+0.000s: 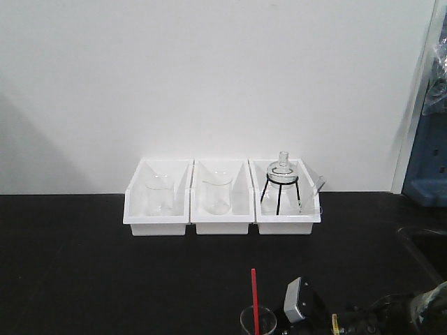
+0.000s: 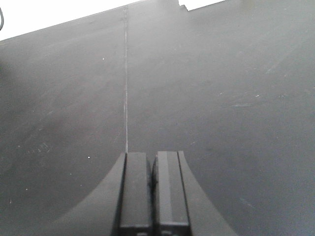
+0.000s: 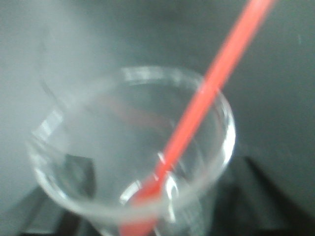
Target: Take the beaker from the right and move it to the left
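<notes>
We found the beaker (image 1: 258,321) at the very bottom edge of the front view, near the middle and a little right of centre, with its red rod (image 1: 254,296) standing up out of it. In the right wrist view the beaker (image 3: 133,152) filled the frame, blurred, the red rod (image 3: 197,113) leaning across its rim. The right gripper (image 1: 302,301) sat just beside the beaker, on its right, but we could not tell whether its jaws were closed around the glass or only near it; dark shapes showed below the beaker in the wrist view, too blurred to read.

We judged the task to be at an early or middle stage: the beaker was reached, perhaps gripped, and the carry to the left side was not yet finished.

The left gripper (image 2: 153,196) had its jaws pressed together on nothing, above the bare black table (image 2: 221,98).

Farther back, against the white wall, stood three white trays: the left tray (image 1: 158,222) with a larger beaker (image 1: 158,195), the middle tray (image 1: 222,223) with another clear beaker (image 1: 216,195), and the right tray (image 1: 288,222) with a round flask (image 1: 283,169) on a black wire stand (image 1: 279,197). All were well apart from the beaker, and we saw nothing on the table (image 1: 84,265) to its left that would block the way.
</notes>
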Motion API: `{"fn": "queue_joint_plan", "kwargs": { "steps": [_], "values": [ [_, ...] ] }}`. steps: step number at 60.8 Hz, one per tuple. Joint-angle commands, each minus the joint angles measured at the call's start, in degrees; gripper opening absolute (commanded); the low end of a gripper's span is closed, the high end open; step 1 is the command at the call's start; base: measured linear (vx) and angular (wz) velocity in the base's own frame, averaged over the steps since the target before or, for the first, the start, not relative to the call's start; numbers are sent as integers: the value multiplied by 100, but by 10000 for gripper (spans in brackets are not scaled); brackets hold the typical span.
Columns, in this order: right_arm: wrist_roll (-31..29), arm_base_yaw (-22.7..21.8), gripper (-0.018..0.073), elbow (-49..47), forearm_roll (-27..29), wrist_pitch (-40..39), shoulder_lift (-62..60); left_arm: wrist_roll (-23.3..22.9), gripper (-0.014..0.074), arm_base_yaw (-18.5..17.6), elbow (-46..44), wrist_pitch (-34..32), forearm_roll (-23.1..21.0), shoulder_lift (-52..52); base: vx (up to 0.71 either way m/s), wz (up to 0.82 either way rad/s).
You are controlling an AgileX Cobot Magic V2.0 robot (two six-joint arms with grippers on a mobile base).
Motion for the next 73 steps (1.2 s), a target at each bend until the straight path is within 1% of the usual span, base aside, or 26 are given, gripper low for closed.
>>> {"fn": "queue_joint_plan", "kwargs": {
  "steps": [1,7,12,18,23,37,46,51,54,55,56,57,60,63,65,69,73],
  "values": [
    [253,-28,722,-113,-101,101,-563,-6,-6,-36,106,-438,1,-36,0,0],
    [669,-70,717,-113,-600,514,-862,-6,-6,-36,106,-438,1,-36,0,0],
    [984,-140,698,-113,-891,593,-1112,-6,-6,-36,106,-438,1,-36,0,0],
    [1277,-216,659,-113,-1405,632,-1449,-6,-6,-36,106,-438,1,-36,0,0],
    [1408,-310,619,-84,-1405,651,-1738,-6,-6,-36,106,-438,1,-36,0,0],
    [2206,-682,517,-84,-1405,581,-2507,-6,-6,-36,106,-438,1,-36,0,0],
    [2553,-825,459,-84,-1405,318,-3012,-6,-6,-36,106,-438,1,-36,0,0],
    [2781,-824,400,-84,-1405,149,-3350,-6,-6,-36,106,-438,1,-36,0,0],
    [3046,-824,342,-84,-1393,131,-3588,-6,-6,-36,106,-438,1,-36,0,0],
    [3217,-824,312,-84,-1376,138,-3703,-6,-6,-36,106,-438,1,-36,0,0],
    [3352,-824,301,-84,-1365,155,-3783,-6,-6,-36,106,-438,1,-36,0,0],
    [3505,-824,265,-84,-1364,177,-3868,-6,-6,-36,106,-438,1,-36,0,0],
    [4146,-824,172,-84,-1383,346,-4180,-6,-6,-36,106,-438,1,-36,0,0],
    [4904,-824,52,-84,-1405,706,-4573,-6,-6,-36,106,-438,1,-36,0,0],
    [5299,-824,-17,-84,-1405,879,-4819,-6,-6,-36,106,-438,1,-36,0,0],
    [5981,-824,-12,-84,-1405,1310,-5310,-6,-6,-36,106,-438,1,-36,0,0],
    [6380,-824,-4,-84,-1405,1538,-5738,-6,-6,-36,106,-438,1,-36,0,0]
  ]
}}
